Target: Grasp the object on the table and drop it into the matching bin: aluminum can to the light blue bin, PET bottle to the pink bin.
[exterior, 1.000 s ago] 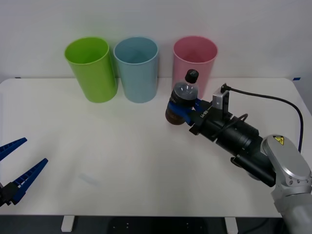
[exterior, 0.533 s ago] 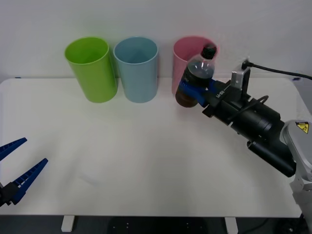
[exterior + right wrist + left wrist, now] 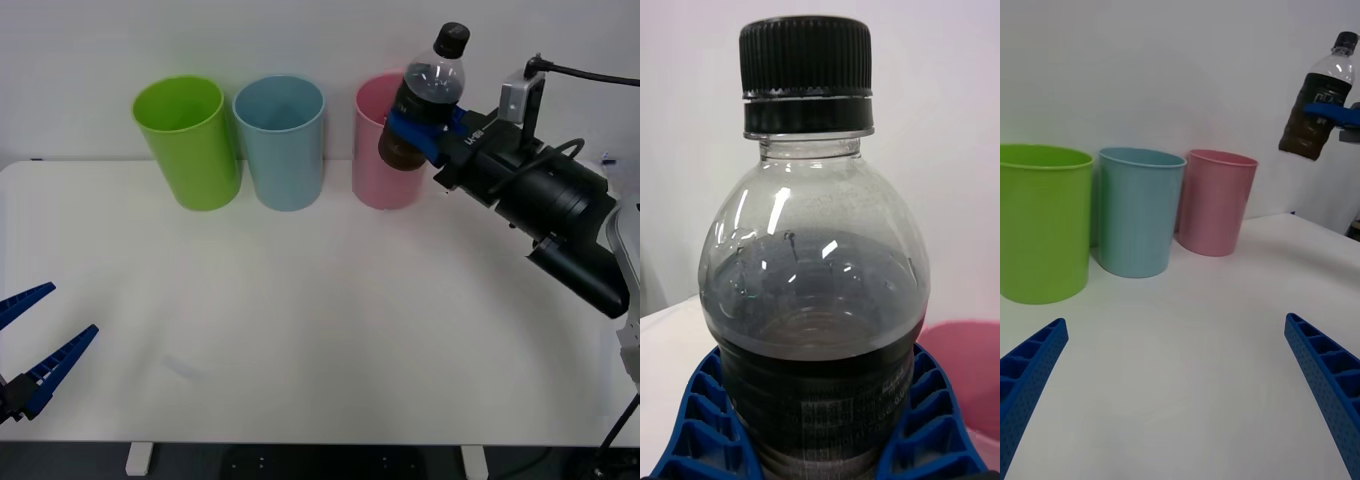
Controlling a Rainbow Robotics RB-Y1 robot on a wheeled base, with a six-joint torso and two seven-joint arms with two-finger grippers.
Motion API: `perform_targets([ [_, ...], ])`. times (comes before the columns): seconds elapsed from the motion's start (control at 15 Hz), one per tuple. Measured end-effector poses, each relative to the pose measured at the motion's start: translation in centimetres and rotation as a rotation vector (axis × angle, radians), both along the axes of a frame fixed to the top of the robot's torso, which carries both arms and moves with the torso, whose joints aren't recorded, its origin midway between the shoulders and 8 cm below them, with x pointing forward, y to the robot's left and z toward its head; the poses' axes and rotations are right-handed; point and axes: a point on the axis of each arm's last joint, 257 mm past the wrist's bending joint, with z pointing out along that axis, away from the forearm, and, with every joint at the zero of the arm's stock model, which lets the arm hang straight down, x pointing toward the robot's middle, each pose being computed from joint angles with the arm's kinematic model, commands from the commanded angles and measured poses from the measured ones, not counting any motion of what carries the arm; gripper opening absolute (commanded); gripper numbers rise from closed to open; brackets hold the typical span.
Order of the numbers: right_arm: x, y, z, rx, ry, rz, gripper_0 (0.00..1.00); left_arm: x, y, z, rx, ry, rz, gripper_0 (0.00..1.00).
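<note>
Now I see my right gripper (image 3: 425, 128) clamped around the PET bottle (image 3: 422, 100), its blue fingers (image 3: 929, 420) on the dark label band, holding it in the air, cap tilted up, beside the pink bin's (image 3: 385, 150) rim near the table's (image 3: 300, 320) far edge. Next along that edge stand the light blue bin (image 3: 282, 140) and a lime green bin (image 3: 188, 140). My left gripper (image 3: 40, 355) hangs spread apart at the near left corner.
</note>
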Motion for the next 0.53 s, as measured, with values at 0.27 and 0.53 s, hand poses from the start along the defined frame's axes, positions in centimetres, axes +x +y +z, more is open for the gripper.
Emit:
perform_targets([
  [0.27, 3.5, -1.1, 1.9, -0.014, -0.019, -0.056, 0.00, 0.0, 0.0, 0.0, 0.000, 0.000, 0.000, 1.00],
  [0.53, 7.5, -2.1, 3.3, -0.014, -0.016, -0.119, 0.00, 0.0, 0.0, 0.0, 0.000, 0.000, 0.000, 1.00],
])
